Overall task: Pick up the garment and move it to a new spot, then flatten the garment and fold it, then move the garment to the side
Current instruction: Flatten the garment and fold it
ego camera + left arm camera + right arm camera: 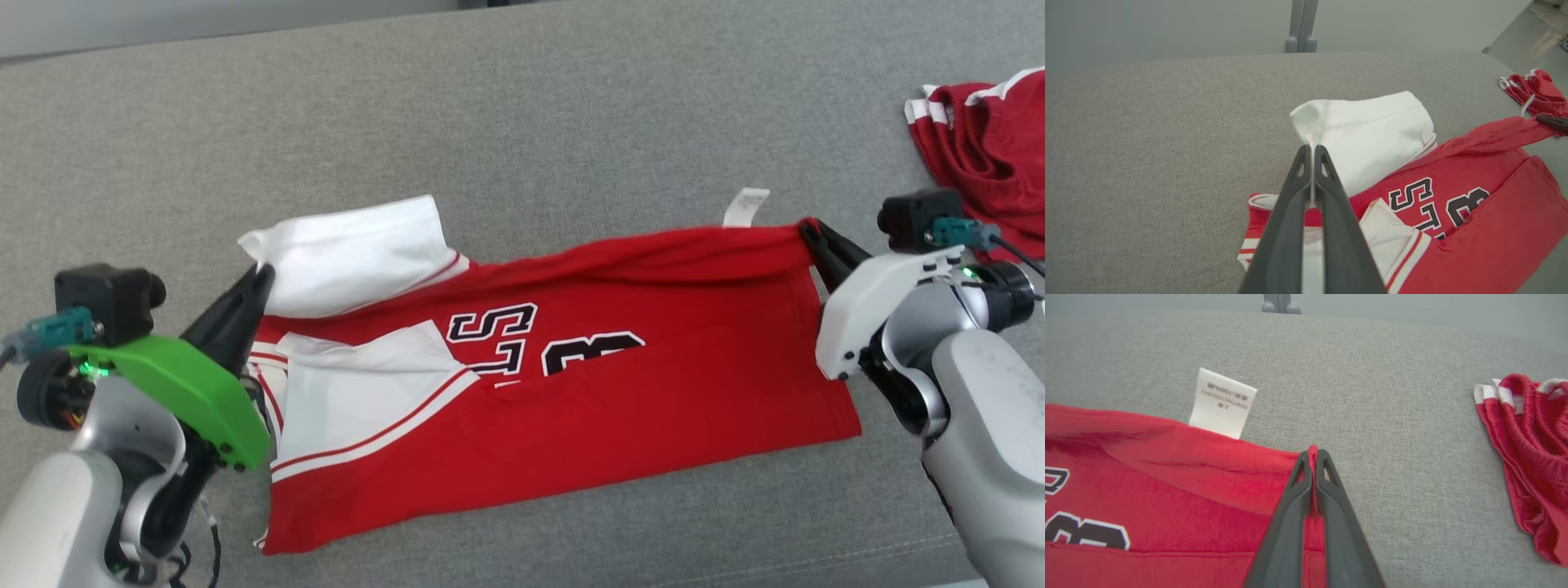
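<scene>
A red jersey with white sleeves and black lettering lies spread across the grey fabric surface. My left gripper is shut on the corner of the jersey's white sleeve at its left end; the pinched white cloth shows between the fingers. My right gripper is shut on the jersey's red far-right corner, and the cloth's far edge is pulled taut between the two. A white care label sticks up from that far edge. The jersey's near half lies flat.
A second red garment with white trim lies crumpled at the far right, just beyond my right wrist; it also lies at the right edge of the right wrist view. A grey post stands behind the surface's far edge.
</scene>
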You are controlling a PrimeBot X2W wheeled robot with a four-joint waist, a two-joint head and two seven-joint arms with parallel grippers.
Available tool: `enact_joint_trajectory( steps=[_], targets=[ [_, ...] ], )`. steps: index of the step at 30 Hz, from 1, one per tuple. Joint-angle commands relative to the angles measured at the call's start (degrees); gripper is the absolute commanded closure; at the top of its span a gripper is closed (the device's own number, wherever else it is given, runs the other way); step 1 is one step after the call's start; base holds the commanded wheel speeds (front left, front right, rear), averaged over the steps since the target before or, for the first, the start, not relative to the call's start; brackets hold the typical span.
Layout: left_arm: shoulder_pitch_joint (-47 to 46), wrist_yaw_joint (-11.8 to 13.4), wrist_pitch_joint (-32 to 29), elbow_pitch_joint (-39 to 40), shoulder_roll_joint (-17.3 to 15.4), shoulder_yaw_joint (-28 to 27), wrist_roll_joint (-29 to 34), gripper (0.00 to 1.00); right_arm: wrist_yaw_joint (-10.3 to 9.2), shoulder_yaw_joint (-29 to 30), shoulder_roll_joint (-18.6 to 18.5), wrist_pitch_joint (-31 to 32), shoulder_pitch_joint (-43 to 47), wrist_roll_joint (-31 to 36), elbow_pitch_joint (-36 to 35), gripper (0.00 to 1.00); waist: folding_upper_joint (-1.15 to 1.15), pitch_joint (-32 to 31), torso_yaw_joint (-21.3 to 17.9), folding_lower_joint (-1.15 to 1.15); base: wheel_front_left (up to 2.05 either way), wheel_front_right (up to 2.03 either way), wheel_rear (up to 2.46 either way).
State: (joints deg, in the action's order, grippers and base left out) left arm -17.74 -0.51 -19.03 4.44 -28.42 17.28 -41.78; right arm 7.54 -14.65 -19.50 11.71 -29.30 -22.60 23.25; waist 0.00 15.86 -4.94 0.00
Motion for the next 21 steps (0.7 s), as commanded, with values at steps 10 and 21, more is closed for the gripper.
enact_joint_trajectory(
  steps=[10,21],
  targets=[
    [15.4,3.0,5.0,2.9,3.4,2.1,-1.2,1.0,-0.11,7.7,0.6,5.1,13.7,2.4,-11.4,1.0,0.0,-4.5,2.6,0.0,0.0,0.0,0.0],
    [17.6,3.9,13.7,-5.7,7.9,2.6,1.0,0.0,-0.1,12.4,4.1,4.6,20.6,4.8,-15.1,0.0,0.0,-6.2,3.0,0.0,0.0,0.0,0.0]
  ],
)
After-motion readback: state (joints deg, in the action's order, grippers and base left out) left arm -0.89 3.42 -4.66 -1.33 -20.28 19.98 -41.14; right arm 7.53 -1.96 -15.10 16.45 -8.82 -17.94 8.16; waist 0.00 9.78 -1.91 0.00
